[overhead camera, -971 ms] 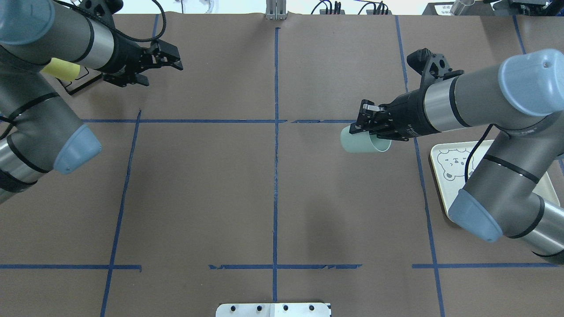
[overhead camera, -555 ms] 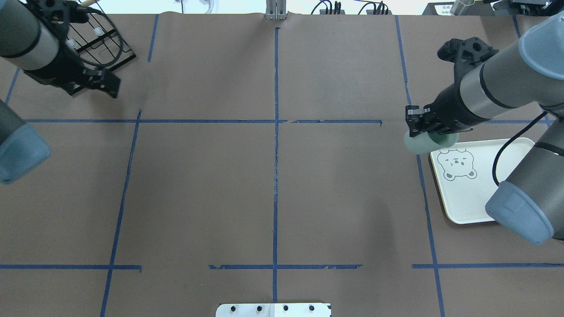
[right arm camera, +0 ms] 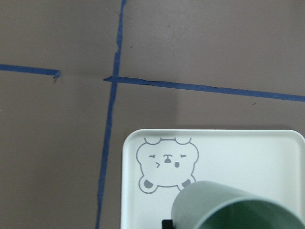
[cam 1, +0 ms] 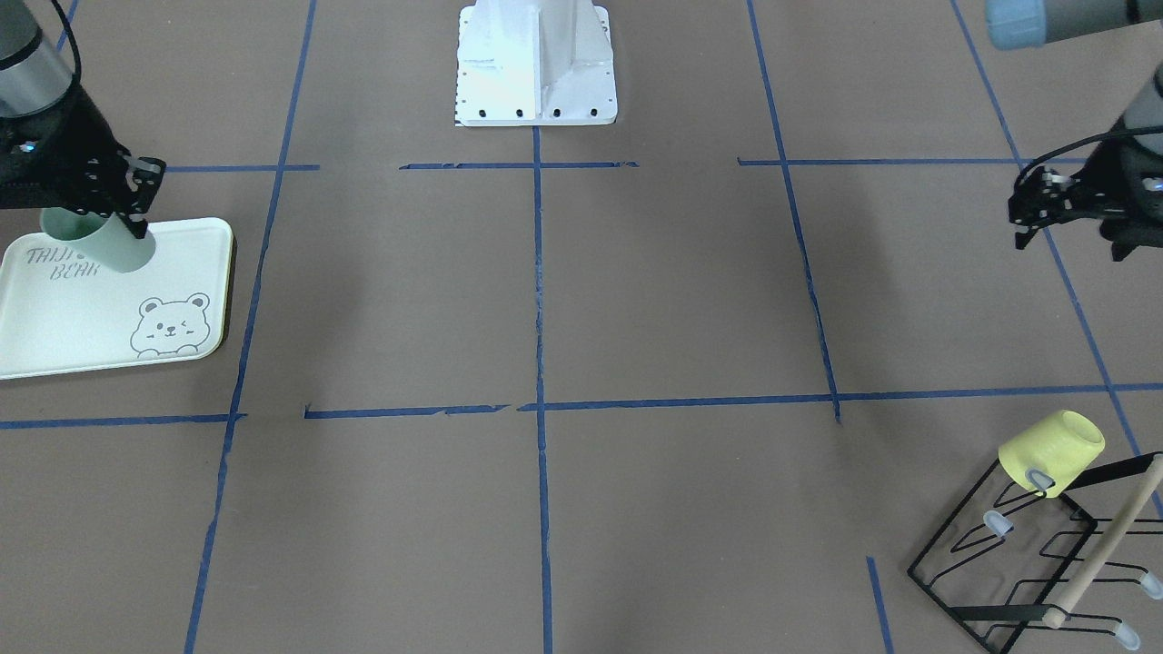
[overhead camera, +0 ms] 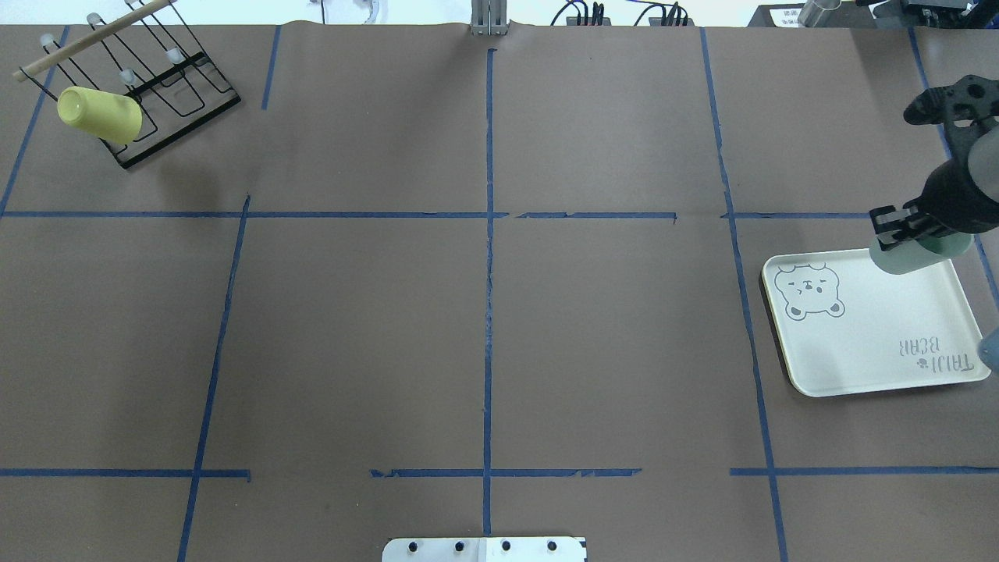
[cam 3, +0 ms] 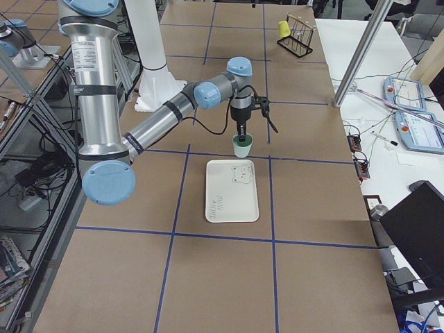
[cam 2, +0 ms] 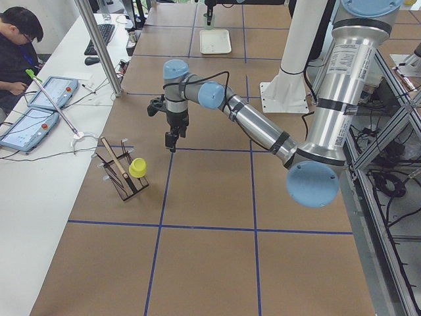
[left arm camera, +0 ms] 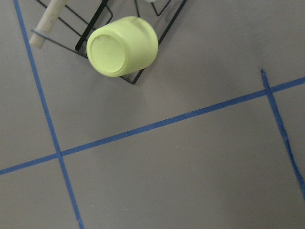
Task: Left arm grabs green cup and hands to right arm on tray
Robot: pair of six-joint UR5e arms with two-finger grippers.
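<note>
The green cup (overhead camera: 913,256) hangs mouth-up, slightly tilted, at the tray's (overhead camera: 858,343) far edge, on the side away from the bear drawing. Whether its base touches the tray I cannot tell. The right gripper (overhead camera: 896,231) comes down from above and is clamped on its rim. The wrist view shows the cup's green inner wall. Well apart, the left gripper (cam 1: 1018,218) hangs with its jaws apart, holding nothing. Near it, a yellow cup (overhead camera: 100,115) sits upended on a prong of the black wire rack (overhead camera: 183,82)

Both arms — left arm (cam 2: 345,72), right arm (cam 3: 94,83) — were silver-grey tubes with pale blue joint caps (cam 2: 312,184), black bands, black cables; pedestal (cam 1: 536,64) white.
</note>
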